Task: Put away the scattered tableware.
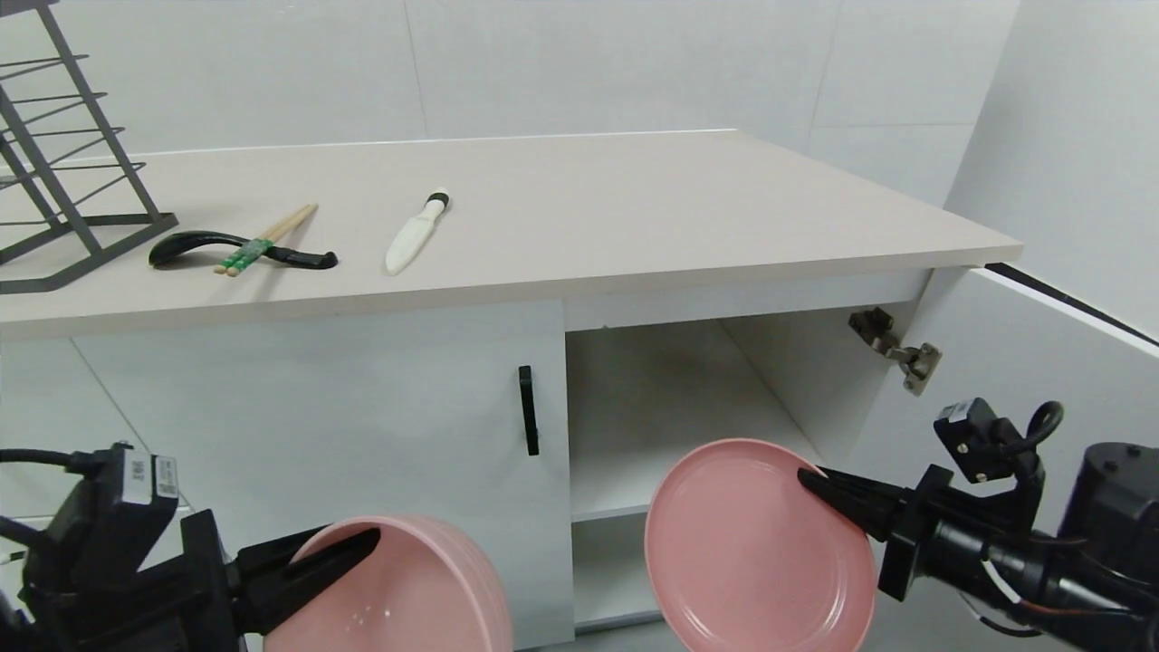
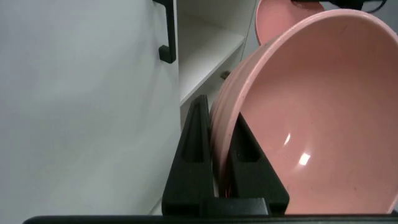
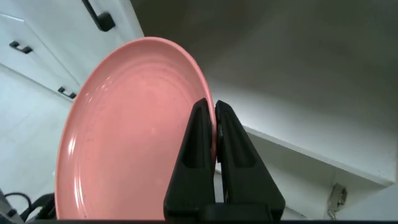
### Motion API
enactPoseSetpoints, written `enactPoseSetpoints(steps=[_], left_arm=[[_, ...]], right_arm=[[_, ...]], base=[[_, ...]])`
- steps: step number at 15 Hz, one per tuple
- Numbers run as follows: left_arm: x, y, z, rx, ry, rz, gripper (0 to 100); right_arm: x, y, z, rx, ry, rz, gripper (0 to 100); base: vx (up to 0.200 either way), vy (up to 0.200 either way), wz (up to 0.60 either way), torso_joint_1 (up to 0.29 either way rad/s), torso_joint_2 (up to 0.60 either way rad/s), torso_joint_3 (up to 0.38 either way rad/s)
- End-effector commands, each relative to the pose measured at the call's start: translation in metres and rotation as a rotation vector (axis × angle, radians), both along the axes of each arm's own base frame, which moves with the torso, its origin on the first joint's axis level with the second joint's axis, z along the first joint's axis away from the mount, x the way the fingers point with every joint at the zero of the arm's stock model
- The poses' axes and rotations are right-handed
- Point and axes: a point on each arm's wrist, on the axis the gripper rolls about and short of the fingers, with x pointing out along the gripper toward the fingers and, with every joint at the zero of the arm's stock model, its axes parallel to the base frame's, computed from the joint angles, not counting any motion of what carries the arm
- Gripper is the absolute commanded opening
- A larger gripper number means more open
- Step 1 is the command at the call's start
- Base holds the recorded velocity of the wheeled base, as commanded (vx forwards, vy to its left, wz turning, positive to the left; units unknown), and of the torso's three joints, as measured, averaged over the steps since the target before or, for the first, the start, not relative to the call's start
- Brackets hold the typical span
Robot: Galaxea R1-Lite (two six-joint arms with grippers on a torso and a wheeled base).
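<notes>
While the right gripper clamps the pink plate by its rim before the open cabinet, levelling it over the shelf seems wise; the left gripper pinches the pink bowl.

Cabinet opening gives passage onto shelf; shut left door blocks; swung-open door bounds right.
</notes>
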Motion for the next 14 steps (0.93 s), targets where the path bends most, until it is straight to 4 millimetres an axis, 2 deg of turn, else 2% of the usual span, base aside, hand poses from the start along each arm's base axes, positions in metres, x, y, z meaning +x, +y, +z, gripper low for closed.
enactPoseSetpoints(steps=[1, 3, 6, 9, 12, 13, 14], left_arm=[[0.000, -0.001, -0.008, 0.038, 0.038, -0.011, 0], [0.000, 0.000, -0.008, 0.048, 0.026, -0.013, 0], [0.000, -0.001, -0.009, 0.051, 0.033, -0.013, 0], [0.002, -0.001, -0.010, 0.053, 0.041, -0.011, 0], [0.006, 0.000, -0.006, 0.045, 0.022, 0.014, 0], [0.009, 0.004, -0.004, 0.040, 0.010, 0.048, 0], [0.011, 0.004, -0.002, 0.037, 0.002, 0.068, 0]], right_arm=[[0.004, 0.002, -0.015, -0.027, 0.067, 0.001, 0], [0.007, 0.002, -0.024, -0.064, 0.099, -0.065, 0], [0.002, 0.018, -0.031, -0.119, 0.108, -0.100, 0], [0.006, 0.024, -0.046, -0.146, 0.163, -0.102, 0], [0.023, 0.033, -0.040, -0.103, 0.101, -0.106, 0], [0.040, 0.040, -0.035, -0.061, 0.057, -0.120, 0], [0.043, 0.041, -0.039, -0.058, 0.069, -0.121, 0]], base=[[0.000, 0.000, 0.00, 0.000, 0.00, 0.000], [0.000, 0.000, 0.00, 0.000, 0.00, 0.000], [0.000, 0.000, 0.00, 0.000, 0.00, 0.000], [0.000, 0.000, 0.00, 0.000, 0.00, 0.000], [0.000, 0.000, 0.00, 0.000, 0.00, 0.000], [0.000, 0.000, 0.00, 0.000, 0.00, 0.000], [0.000, 0.000, 0.00, 0.000, 0.00, 0.000]])
